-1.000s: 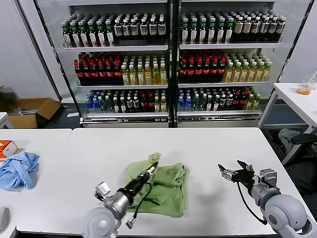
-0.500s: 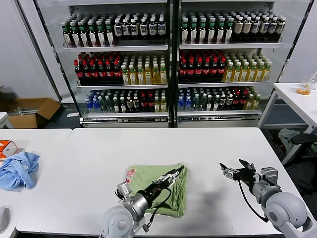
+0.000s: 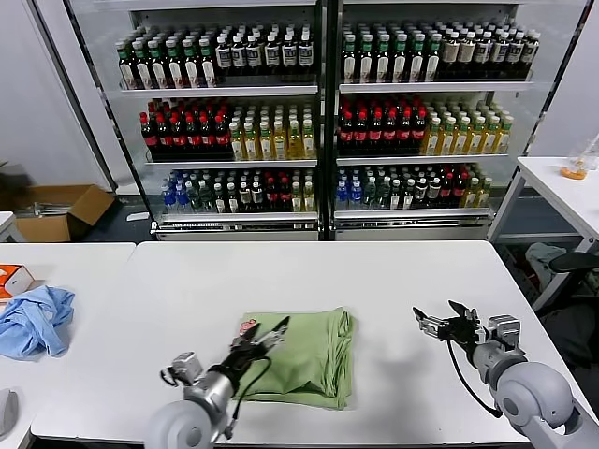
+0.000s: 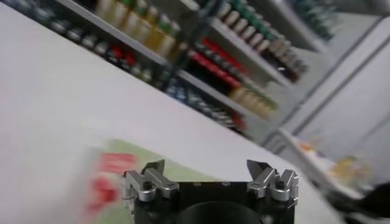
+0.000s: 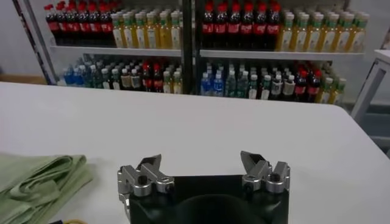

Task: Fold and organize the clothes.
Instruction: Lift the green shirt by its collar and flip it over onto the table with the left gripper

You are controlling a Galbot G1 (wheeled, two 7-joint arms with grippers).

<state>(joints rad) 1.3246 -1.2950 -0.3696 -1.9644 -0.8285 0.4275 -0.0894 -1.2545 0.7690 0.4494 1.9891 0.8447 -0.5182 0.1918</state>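
Note:
The light green polo shirt [image 3: 304, 351] lies folded in a rough rectangle on the white table [image 3: 393, 271], near its front edge. A bit of its red-and-white print [image 3: 247, 327] shows at its left edge. My left gripper [image 3: 266, 339] is open and empty, just above the shirt's left part. In the left wrist view the open left gripper [image 4: 207, 168] has the shirt [image 4: 131, 167] and the print [image 4: 106, 182] below it. My right gripper [image 3: 440, 323] is open and empty, above bare table to the right of the shirt. The right wrist view shows it [image 5: 201, 163] with the shirt's folded edge [image 5: 36, 182] off to the side.
A crumpled light blue garment [image 3: 36, 320] and an orange box [image 3: 11, 279] lie on the neighbouring table at the left. Drink-bottle coolers [image 3: 318, 112] stand behind the table. A cardboard box [image 3: 61, 210] is on the floor. Another table [image 3: 562, 187] stands at the right.
My left gripper carried the shirt's left part over to the right, let it go, and drew back left, open. The shirt now lies flatter and folded. The right gripper has barely moved.

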